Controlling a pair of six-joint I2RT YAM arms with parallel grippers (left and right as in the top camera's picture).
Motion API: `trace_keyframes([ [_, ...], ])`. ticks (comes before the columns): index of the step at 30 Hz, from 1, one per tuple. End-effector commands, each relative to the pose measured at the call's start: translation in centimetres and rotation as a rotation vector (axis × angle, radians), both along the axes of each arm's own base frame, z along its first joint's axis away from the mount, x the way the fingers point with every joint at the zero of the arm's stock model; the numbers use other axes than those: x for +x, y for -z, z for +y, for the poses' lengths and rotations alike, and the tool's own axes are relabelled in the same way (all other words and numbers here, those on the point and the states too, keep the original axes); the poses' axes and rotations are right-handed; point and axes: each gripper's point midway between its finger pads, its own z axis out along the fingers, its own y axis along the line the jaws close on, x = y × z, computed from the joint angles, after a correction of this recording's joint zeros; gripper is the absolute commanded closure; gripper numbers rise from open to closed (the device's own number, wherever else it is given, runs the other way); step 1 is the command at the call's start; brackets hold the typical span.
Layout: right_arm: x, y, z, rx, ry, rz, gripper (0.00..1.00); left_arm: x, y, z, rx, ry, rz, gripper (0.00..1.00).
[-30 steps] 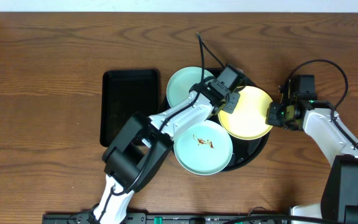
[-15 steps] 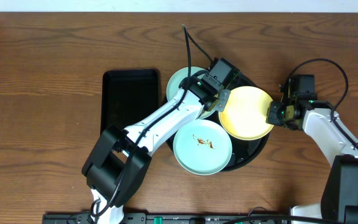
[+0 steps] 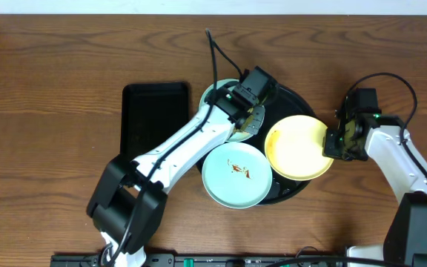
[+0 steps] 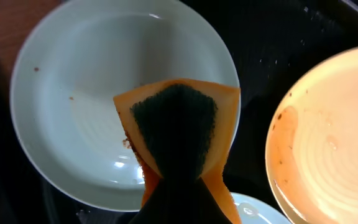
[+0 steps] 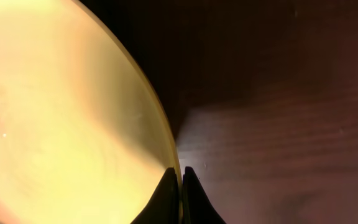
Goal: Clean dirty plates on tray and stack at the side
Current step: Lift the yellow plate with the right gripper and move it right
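The round black tray [image 3: 293,97] holds three plates. The far mint plate [image 3: 212,96] [image 4: 92,81] lies under my left gripper [image 3: 249,119], which is shut on an orange sponge with a dark green pad [image 4: 176,124] held over that plate's right part. The near mint plate [image 3: 236,175] has a brown smear in its middle. My right gripper [image 3: 333,141] [image 5: 181,177] is shut on the right rim of the yellow plate [image 3: 296,147] [image 5: 61,112], held tilted over the tray's right edge. The yellow plate shows brown smears in the left wrist view [image 4: 328,137].
A rectangular black tray [image 3: 154,122] lies left of the round tray. A black cable [image 3: 215,52] rises from the left wrist. Bare wooden table [image 3: 58,89] lies to the left, far side and right.
My left arm has drawn back from the yellow plate to the far mint plate with the sponge. My right gripper has shifted the yellow plate slightly nearer and to the right.
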Motion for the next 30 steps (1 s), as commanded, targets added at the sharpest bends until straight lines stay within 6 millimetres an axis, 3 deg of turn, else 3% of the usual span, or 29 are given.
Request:
trace_keyframes([
  [1, 0.4, -1.6, 0.1, -0.004, -0.022, -0.011, 0.99, 0.4, -1.3, 0.3, -0.006, -0.017, -0.03, 0.92],
  [4, 0.0, -1.5, 0.0, -0.01, -0.02, 0.004, 0.99, 0.4, -1.3, 0.3, -0.005, -0.016, -0.03, 0.92],
  [8, 1.2, -2.3, -1.5, -0.051, 0.04, -0.038, 0.99, 0.4, -1.3, 0.3, -0.003, -0.016, -0.028, 0.92],
  [13, 3.4, -4.5, -0.6, 0.04, 0.035, -0.108, 0.99, 0.3, -1.2, 0.4, -0.001, -0.016, -0.024, 0.93],
  [23, -0.3, -4.0, -0.7, 0.029, 0.024, 0.046, 0.99, 0.3, -1.2, 0.4, -0.001, -0.016, -0.024, 0.92],
  [30, 1.7, -5.0, -1.7, -0.028, 0.029, -0.032, 0.99, 0.3, -1.2, 0.4, 0.0, -0.016, -0.024, 0.92],
])
